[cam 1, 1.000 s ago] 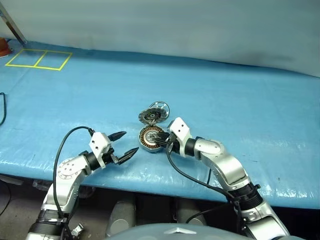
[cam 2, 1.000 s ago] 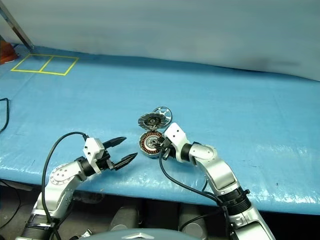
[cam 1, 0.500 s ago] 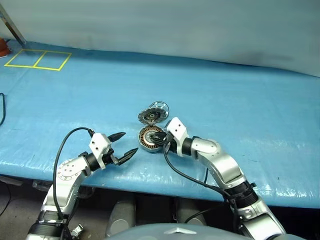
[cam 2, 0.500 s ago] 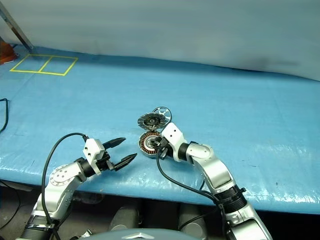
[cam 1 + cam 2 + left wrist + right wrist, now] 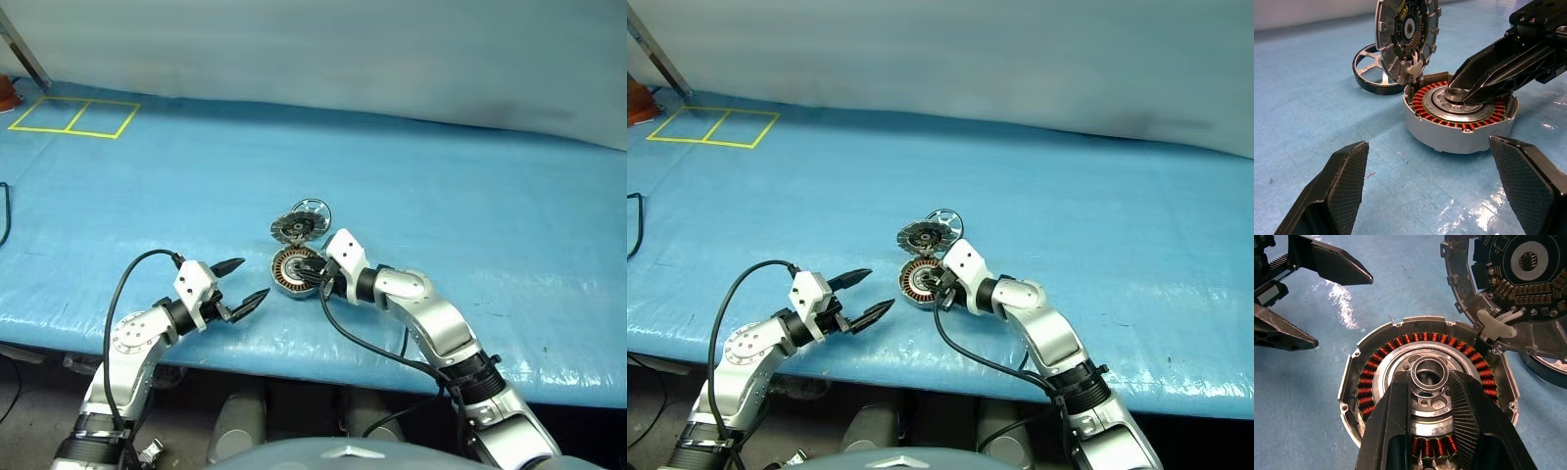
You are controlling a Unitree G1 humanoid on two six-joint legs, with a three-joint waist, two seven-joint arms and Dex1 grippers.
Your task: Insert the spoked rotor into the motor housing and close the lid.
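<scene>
On the blue surface (image 5: 470, 196) sits the motor housing (image 5: 1459, 115), lid (image 5: 1406, 38) swung up on its hinge, with the spoked rotor (image 5: 1371, 73) lying flat just behind the lid. Right hand (image 5: 1431, 404) narrowed over the housing's central hub, seemingly gripping it; left hand (image 5: 243, 283) spread wide and empty, near the housing. Best to let go of the hub, fetch the rotor, and lower it level onto the hub before folding the lid down.

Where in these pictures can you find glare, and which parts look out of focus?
Left wrist view: white glare on the blue table cover beside the motor housing; the left pincer's fingers are soft in the foreground. Right wrist view: a bright streak on the cover near the left pincer; the right pincer's fingers are blurred, the windings sharp. Head views: light sheen along the cover's near edge.
</scene>
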